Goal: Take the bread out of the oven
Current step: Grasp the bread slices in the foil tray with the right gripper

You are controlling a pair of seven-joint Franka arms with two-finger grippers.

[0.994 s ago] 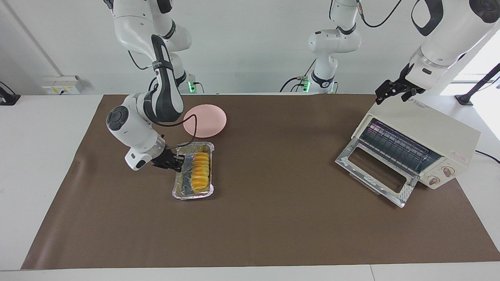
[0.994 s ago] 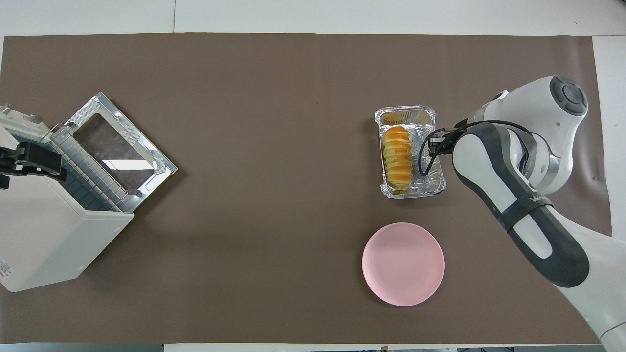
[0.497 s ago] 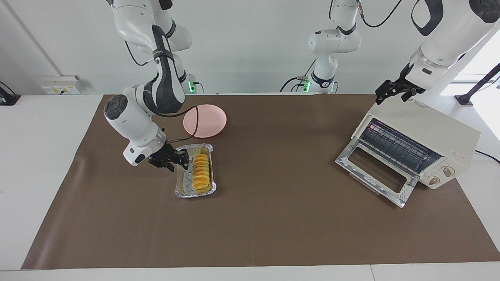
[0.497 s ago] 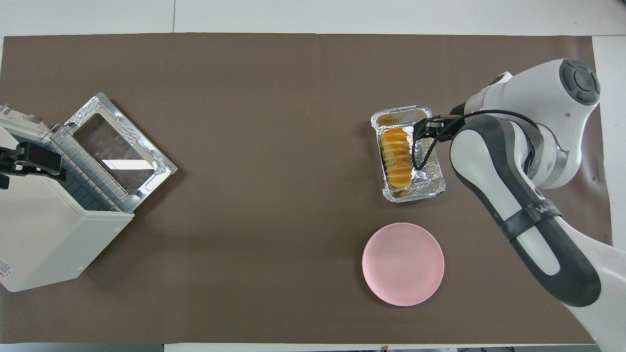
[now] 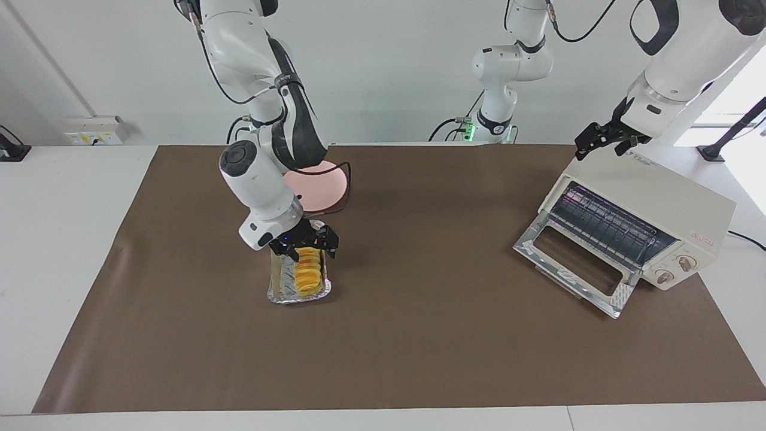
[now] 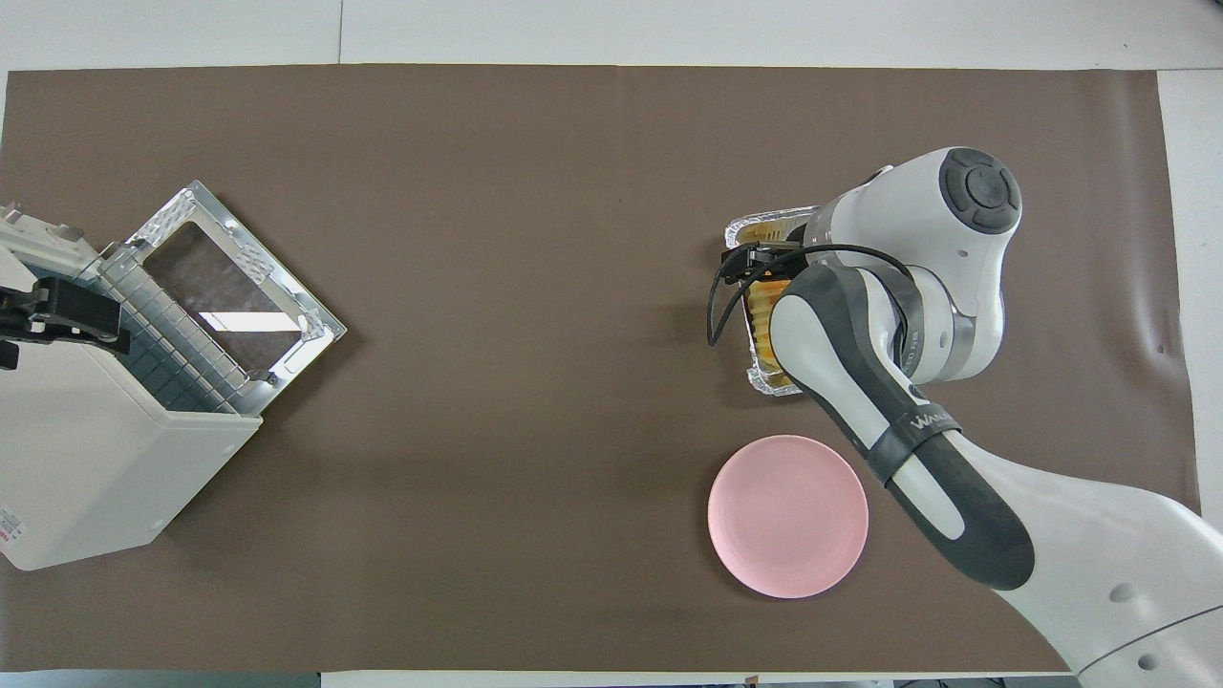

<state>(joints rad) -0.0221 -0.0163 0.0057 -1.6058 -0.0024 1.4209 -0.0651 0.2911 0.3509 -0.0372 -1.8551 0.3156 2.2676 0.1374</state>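
Bread (image 5: 307, 268) lies in a foil tray (image 5: 297, 292) on the brown mat (image 5: 419, 335), toward the right arm's end of the table and a little farther from the robots than the pink plate (image 5: 326, 182). We judge it already out of the oven (image 5: 652, 209), so the next step is probably lifting it from the tray, perhaps to the plate.

Going from the right arm's end toward the left arm's: our right gripper (image 5: 304, 242) hangs over the tray's farther half, above the loaf, fingers spread and holding nothing. In the overhead view the right arm covers most of the tray (image 6: 764, 225) and only a strip of bread (image 6: 760, 304) shows. The loaf's long axis runs from the robots toward the table's outer edge, so the fingers would need to straddle its short width, 1 on each long side. We cannot tell from these views whether the fingertips already touch the loaf.

The oven stands at the left arm's end, its glass door (image 5: 574, 263) dropped open and its rack bare. Our left gripper (image 5: 601, 140) waits over the oven's top corner, fingers apart. The right arm is clearly the nearer 1 to the bread.
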